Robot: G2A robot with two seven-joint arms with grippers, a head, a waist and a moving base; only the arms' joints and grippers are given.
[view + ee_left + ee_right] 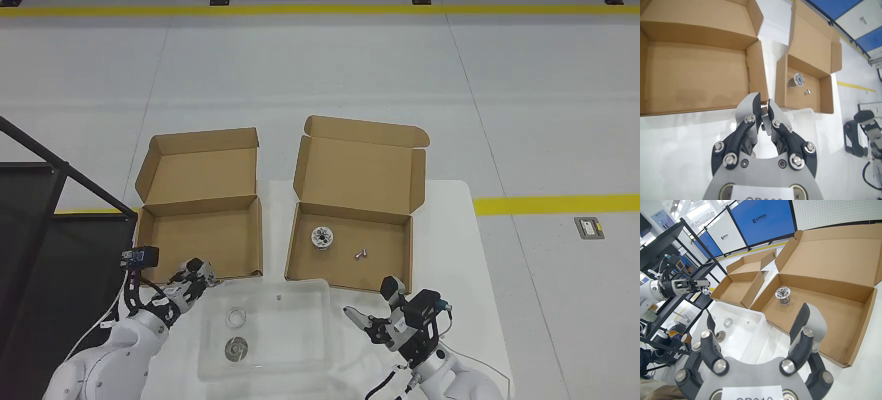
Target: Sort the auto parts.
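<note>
1. L gripper (764, 108): fingers pinched on small metal part (766, 121), over table (450, 260) just before left box (205, 240) front wall, by clear tray (290, 320) corner
2. R gripper (756, 318): fingers spread wide, near tray's opp. end
3. Right box (390, 250): finned hub (322, 236) on end, small bolt (360, 254) near it, apart
4. Tray: ring (236, 318), flanged disc (237, 349), apart
</note>
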